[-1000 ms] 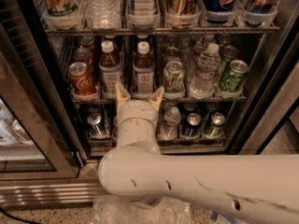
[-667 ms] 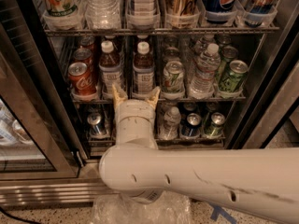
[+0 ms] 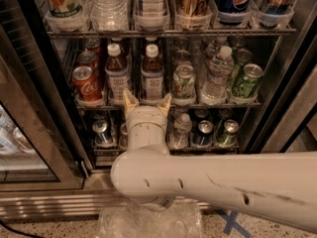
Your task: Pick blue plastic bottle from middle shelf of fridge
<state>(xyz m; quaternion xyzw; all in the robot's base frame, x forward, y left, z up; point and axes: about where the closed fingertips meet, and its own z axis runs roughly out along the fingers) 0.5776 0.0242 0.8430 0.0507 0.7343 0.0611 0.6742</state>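
The fridge [image 3: 297, 98] stands open with its dark wire shelves in view. On the middle shelf [image 3: 218, 104] two small bottles of dark brown liquid with white caps and pale labels stand side by side. One is the blue plastic bottle [image 3: 151, 76] and the other [image 3: 117, 72] is to its left. My gripper [image 3: 147, 102] is open at the shelf's front rail, just below and in front of the blue plastic bottle. Its fingertips [image 3: 130, 98] stand either side of the bottle's base and hold nothing.
On the same shelf are red cola cans [image 3: 84, 81] at the left, and green cans [image 3: 184, 82] and a clear ribbed water bottle [image 3: 218, 76] at the right. The lower shelf holds cans [image 3: 203, 132]. The glass door [image 3: 29, 133] stands open at the left. My arm [image 3: 223, 187] crosses the foreground.
The gripper has shifted only slightly in front of the middle shelf's rail and stays open. The bottles and cans have not moved.
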